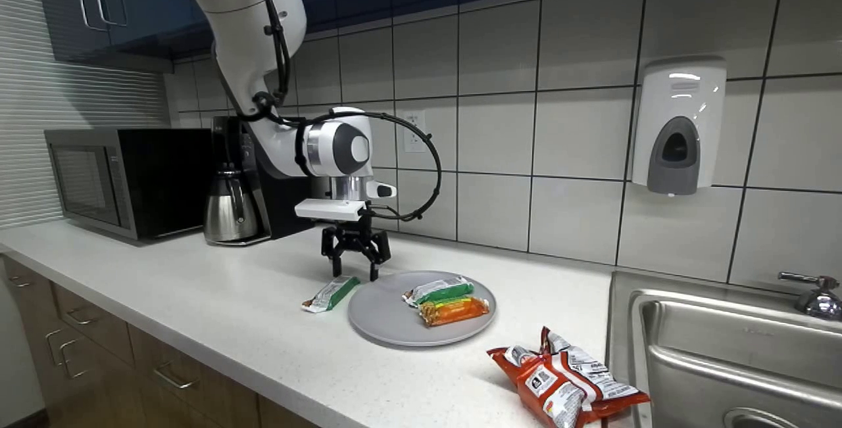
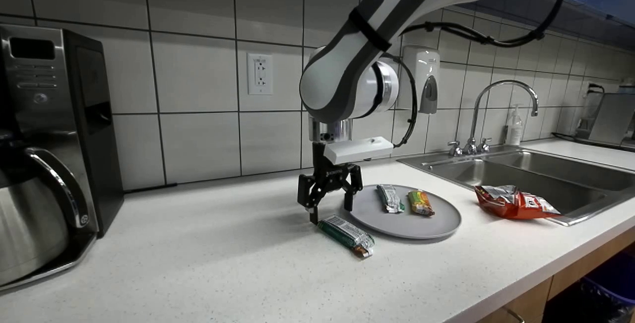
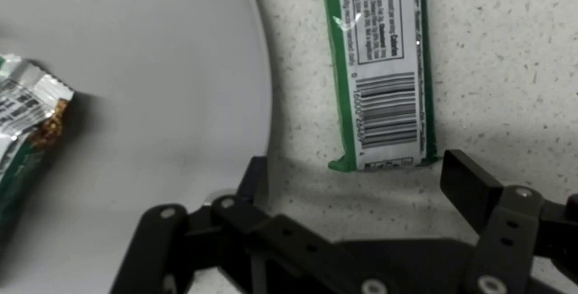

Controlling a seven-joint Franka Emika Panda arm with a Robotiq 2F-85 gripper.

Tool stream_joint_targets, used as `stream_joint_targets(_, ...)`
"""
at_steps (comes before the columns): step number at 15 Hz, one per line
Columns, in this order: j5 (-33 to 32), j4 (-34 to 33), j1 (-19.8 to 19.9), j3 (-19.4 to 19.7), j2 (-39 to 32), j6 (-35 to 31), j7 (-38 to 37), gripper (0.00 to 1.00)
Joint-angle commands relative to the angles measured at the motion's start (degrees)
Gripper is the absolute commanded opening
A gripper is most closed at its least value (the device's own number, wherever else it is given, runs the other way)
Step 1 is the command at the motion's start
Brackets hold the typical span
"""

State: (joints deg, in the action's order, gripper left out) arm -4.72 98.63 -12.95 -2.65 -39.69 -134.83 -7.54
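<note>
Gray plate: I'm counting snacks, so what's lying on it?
On the gray plate lie a green wrapped bar and an orange wrapped bar. The surface around them is bare and can be seen. A second green bar lies beside the plate on the counter.

The wrapped bar [image 3: 383,72] nearest my gripper [image 2: 331,210] bears, in the wrist view, a boxed nutrition panel [image 3: 379,18] where I read "Calories", "Cholesterol" and "(42g)"; the finer lines blur. Between this panel and the bar's near end, a barcode [image 3: 388,111] carries the digits 0, 16000, 26469 and 4. My own gripper body shows, in an exterior view, small pale lettering [image 2: 335,172]: "ROBOTIQ". Print on the foil wrapper [image 3: 20,109] lying on the plate [image 3: 180,59] is too blurred for me to read, as are the label panels [image 1: 598,375] and square code [image 1: 541,380] on the red bag [image 1: 569,382] and the tiny characters [image 2: 260,60] on the wall outlet [image 2: 268,77].
</note>
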Motion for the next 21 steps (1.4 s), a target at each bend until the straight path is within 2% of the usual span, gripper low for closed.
stream_joint_targets(1, -1.02, -0.03, -0.78, 0.82, -0.16, -0.16, -1.99, 1.0)
stream_joint_targets(9, -1.81, -0.35, -2.44, 0.79, 1.07, -2.7, -2.0, 1.0)
stream_joint_targets(21, -1.21, 3.65, -3.25, 0.99, 2.43, -3.45, -3.54, 1.0)
